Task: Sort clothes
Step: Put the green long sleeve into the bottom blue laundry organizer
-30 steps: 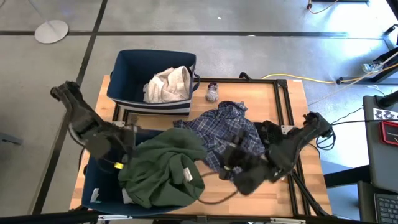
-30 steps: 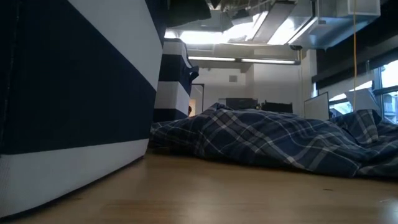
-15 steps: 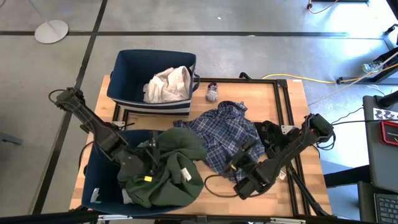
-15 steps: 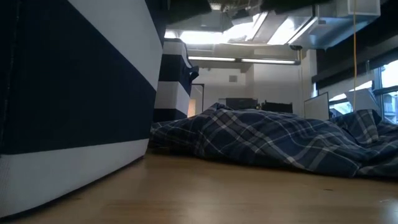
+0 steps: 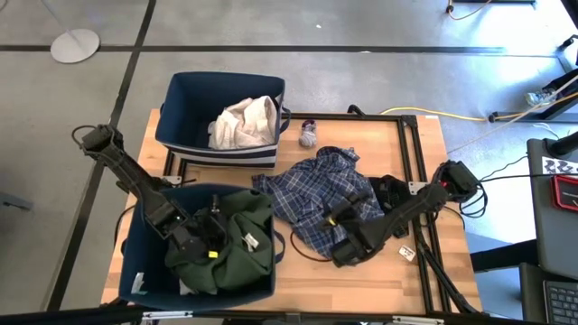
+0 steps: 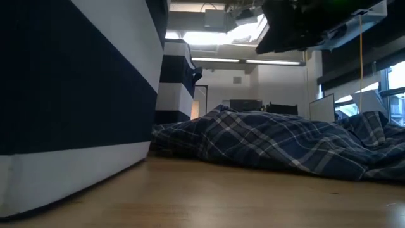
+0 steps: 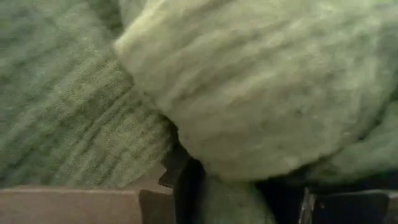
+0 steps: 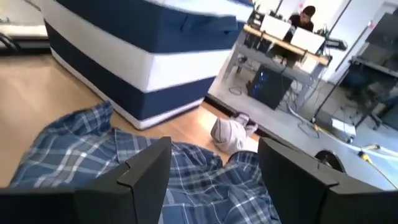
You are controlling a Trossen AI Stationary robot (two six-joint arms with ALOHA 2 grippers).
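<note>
While the left tool (image 5: 209, 242) sat buried in the dark green garment (image 5: 230, 248) inside the near bin (image 5: 135, 257) — grip unclear — the right tool (image 5: 341, 236), fingers apart, hovered over the blue plaid shirt (image 5: 316, 194) just beyond it — nearer arm.

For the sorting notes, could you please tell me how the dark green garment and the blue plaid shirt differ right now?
The dark green garment lies bunched in the near navy bin; the blue plaid shirt lies spread on the wooden table, outside any bin. The green one is plain; the shirt is checked. The left gripper is pressed into the green garment, while the right gripper hovers open over the shirt without holding it. Both are soft and crumpled.
</note>
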